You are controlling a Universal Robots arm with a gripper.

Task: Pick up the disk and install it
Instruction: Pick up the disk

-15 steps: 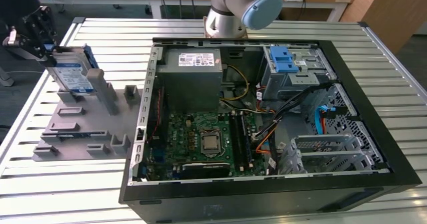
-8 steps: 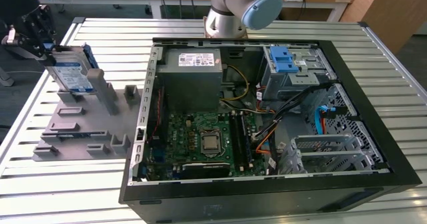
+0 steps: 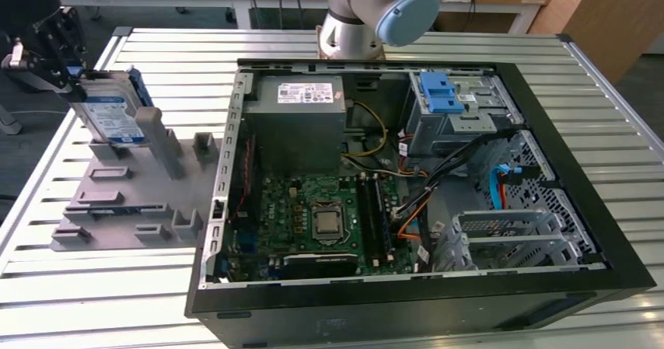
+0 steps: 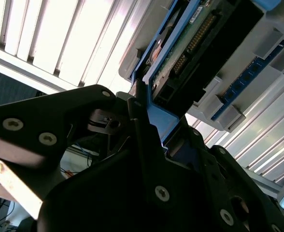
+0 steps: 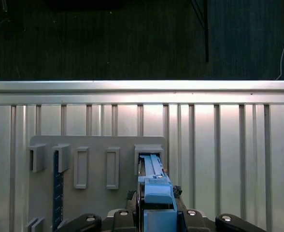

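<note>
Evidently the gripper (image 3: pixel 85 85) is clamped on the disk (image 3: pixel 109 114), upright in a rack (image 3: pixel 124 201) slot, ten o'clock from the case (image 3: pixel 415 298) in the exterior view. A straight, untilted lift should avoid binding.

grey post (image 3: pixel 148 127) just beside disk (image 3: pixel 109 114) | case wall (image 3: pixel 236 139) near | cables (image 3: pixel 472 153) run beside drive bay (image 3: pixel 456 116)
</note>
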